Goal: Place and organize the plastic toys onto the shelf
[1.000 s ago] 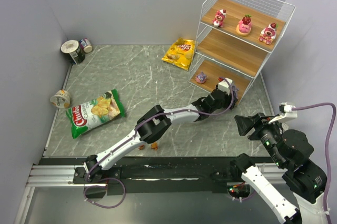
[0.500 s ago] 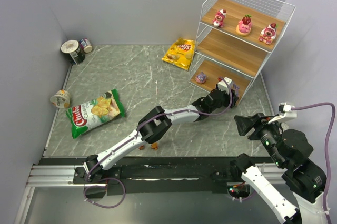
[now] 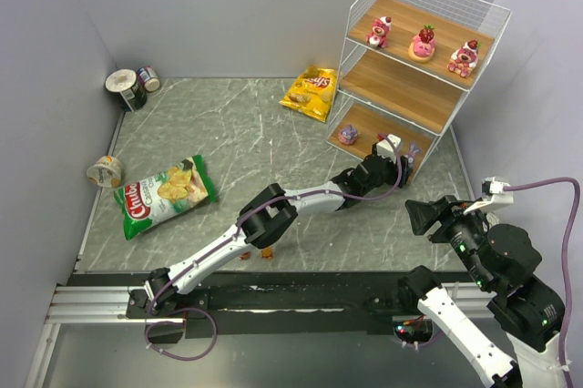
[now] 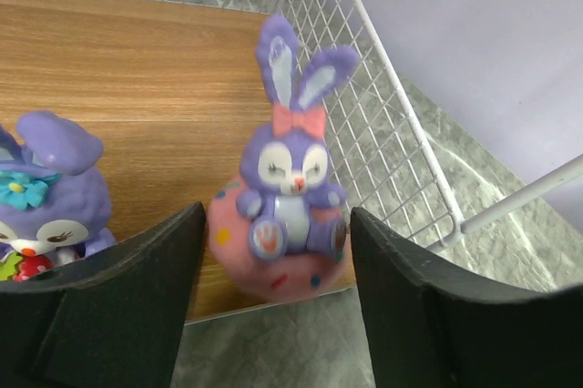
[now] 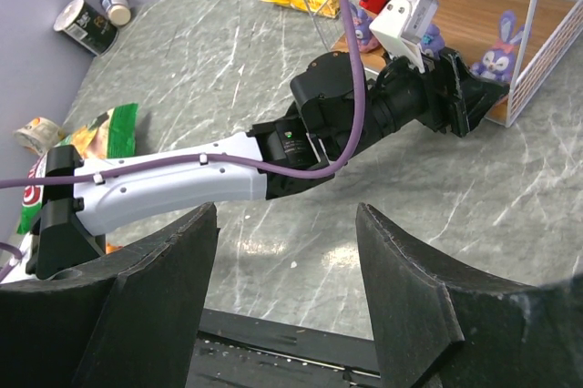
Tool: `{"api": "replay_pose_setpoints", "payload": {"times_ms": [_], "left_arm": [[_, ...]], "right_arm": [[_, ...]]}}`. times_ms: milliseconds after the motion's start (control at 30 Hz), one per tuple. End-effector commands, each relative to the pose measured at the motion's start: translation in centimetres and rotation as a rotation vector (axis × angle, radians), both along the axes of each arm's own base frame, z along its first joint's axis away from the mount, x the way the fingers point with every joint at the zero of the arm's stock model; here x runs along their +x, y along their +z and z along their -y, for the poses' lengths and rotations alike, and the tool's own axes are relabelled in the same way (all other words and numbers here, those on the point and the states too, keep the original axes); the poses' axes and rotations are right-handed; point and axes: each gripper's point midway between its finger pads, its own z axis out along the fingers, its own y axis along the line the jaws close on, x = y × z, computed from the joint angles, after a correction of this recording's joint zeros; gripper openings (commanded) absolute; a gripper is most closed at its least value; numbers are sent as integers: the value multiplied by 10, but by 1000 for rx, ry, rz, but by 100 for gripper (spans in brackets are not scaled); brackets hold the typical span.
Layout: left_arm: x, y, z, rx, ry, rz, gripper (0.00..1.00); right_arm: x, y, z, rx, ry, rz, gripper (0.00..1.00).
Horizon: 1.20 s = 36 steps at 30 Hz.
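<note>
Setting a purple bunny (image 4: pixel 290 197) at the front corner of the shelf's (image 4: pixel 137 87) bottom board, our left pincer (image 4: pixel 276 219) stands apart around it; we judge release done. Next: back straight out without toppling it. Our right pincer (image 5: pixel 284 210) hangs apart, idle.

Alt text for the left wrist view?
A purple bunny toy on a pink base stands upright at the shelf board's front edge, framed by the open left pincer. Wire mesh rises beside it; a second purple toy sits left.
</note>
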Motion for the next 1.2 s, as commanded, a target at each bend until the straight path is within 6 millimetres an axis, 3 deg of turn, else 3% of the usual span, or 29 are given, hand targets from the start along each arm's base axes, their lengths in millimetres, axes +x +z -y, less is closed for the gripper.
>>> {"api": "replay_pose_setpoints", "payload": {"times_ms": [0, 367, 800, 1000, 1100, 1133, 1167], "left_arm": [[0, 17, 3, -33, -5, 43, 73], [-5, 21, 2, -40, -8, 42, 76], [-25, 53, -13, -36, 38, 82, 86], [-44, 64, -36, -32, 90, 74, 89], [-63, 80, -58, -44, 132, 83, 91], [-68, 83, -78, -33, 177, 82, 91], [-72, 94, -86, -59, 192, 90, 91]], "right_arm": [[3, -1, 4, -20, -20, 4, 69], [4, -2, 4, -23, -21, 3, 70], [2, -7, 4, -7, -24, -10, 70], [-3, 1, 2, 8, -3, -3, 70], [-8, 13, 0, 38, 14, 21, 70], [-10, 19, -2, 46, 28, 33, 70], [-11, 26, 0, 57, 25, 50, 70]]}}
